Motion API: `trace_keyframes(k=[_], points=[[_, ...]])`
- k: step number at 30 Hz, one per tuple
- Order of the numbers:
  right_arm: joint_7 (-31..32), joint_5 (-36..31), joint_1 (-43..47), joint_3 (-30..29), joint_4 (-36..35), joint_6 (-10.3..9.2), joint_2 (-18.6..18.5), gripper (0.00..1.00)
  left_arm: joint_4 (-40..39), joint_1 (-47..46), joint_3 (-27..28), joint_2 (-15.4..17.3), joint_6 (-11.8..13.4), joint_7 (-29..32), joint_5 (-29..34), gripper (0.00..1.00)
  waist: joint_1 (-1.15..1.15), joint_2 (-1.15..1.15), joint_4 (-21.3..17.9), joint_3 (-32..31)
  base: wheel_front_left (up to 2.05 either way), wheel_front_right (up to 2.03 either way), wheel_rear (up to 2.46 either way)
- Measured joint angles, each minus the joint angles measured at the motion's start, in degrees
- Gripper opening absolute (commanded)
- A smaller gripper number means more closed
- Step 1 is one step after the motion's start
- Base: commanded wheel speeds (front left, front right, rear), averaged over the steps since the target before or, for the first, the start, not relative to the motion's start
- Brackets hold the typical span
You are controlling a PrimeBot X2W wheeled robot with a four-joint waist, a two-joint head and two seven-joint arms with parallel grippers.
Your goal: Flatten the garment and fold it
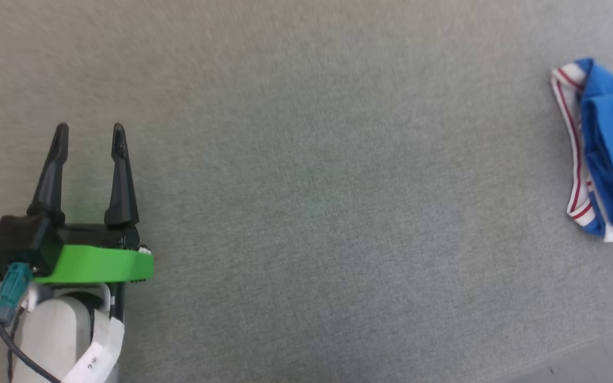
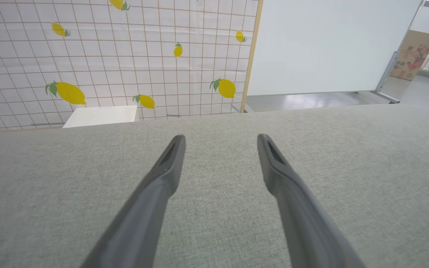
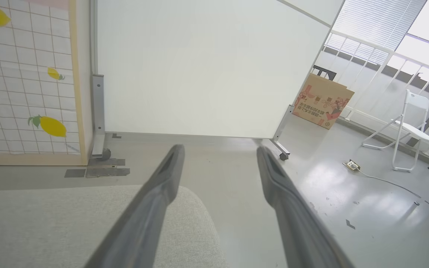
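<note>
- Grey fabric counter (image 1: 306, 186); garment (image 1: 612, 149) bunched at far right.
- Left claw (image 1: 90, 127) spread wide over counter.
- Right claw (image 3: 219, 148) spread wide past counter corner; lemon-print screen (image 2: 106, 56), white panel (image 3: 199, 67) beyond.

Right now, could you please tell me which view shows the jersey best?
The head view: the jersey lies bunched at its right edge, partly cropped. Both wrist views face the partitions instead.

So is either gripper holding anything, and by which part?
Nothing is held. The left gripper and right gripper both have open jaws with nothing between them. The jersey lies bunched on the grey surface, apart from the left gripper.
</note>
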Motion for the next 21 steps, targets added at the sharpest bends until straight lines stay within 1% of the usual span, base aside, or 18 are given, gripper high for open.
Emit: trace_keyframes(k=[4,7,9,10,14,17,20,21], points=[[-1.87,1.24,0.07,2.81,-6.75,-0.01,3.64,1.00,2.00,1.05,0.45,-1.29,0.62,-1.41,-0.86,1.00,0.00,0.00,1.15,-4.98,0.00,0.00,0.00],[-3.45,1.40,1.15,5.30,-10.90,-0.01,7.38,1.00,3.02,2.01,1.15,-1.74,1.15,-2.12,-1.40,1.00,0.00,0.00,2.22,-8.93,0.00,0.00,0.00],[-4.49,0.34,3.02,6.60,-13.21,0.00,10.07,1.00,3.45,2.66,1.55,-1.88,1.48,-2.42,-1.66,1.00,0.00,0.00,3.08,-11.67,0.00,0.00,0.00],[-5.32,0.36,3.96,6.32,-13.92,0.00,12.17,1.00,3.65,2.86,1.71,-2.12,1.59,-2.55,-1.79,1.00,0.00,0.00,3.58,-12.99,0.00,0.00,0.00],[-8.13,-0.74,7.99,5.83,-15.86,-0.03,18.46,1.00,4.41,3.24,2.02,-2.98,2.13,-2.63,-2.93,1.00,0.00,0.00,5.76,-17.08,0.00,0.00,0.00],[-10.71,-1.79,11.95,5.55,-16.97,-0.03,23.76,1.00,4.97,3.26,2.18,-3.38,2.78,-3.02,-3.16,1.00,-0.01,0.00,8.36,-19.44,0.00,0.00,0.00],[-12.39,-3.61,16.64,5.83,-17.38,-0.03,27.76,1.00,6.04,3.30,2.14,-3.76,3.47,-3.10,-3.22,1.00,0.00,0.00,10.99,-21.17,0.00,0.00,0.00],[-12.59,-4.39,18.14,6.19,-17.33,-0.03,28.41,1.00,6.23,3.33,2.21,-3.99,3.76,-3.11,-3.25,1.00,-0.01,0.00,11.72,-21.66,0.00,0.00,0.00]])
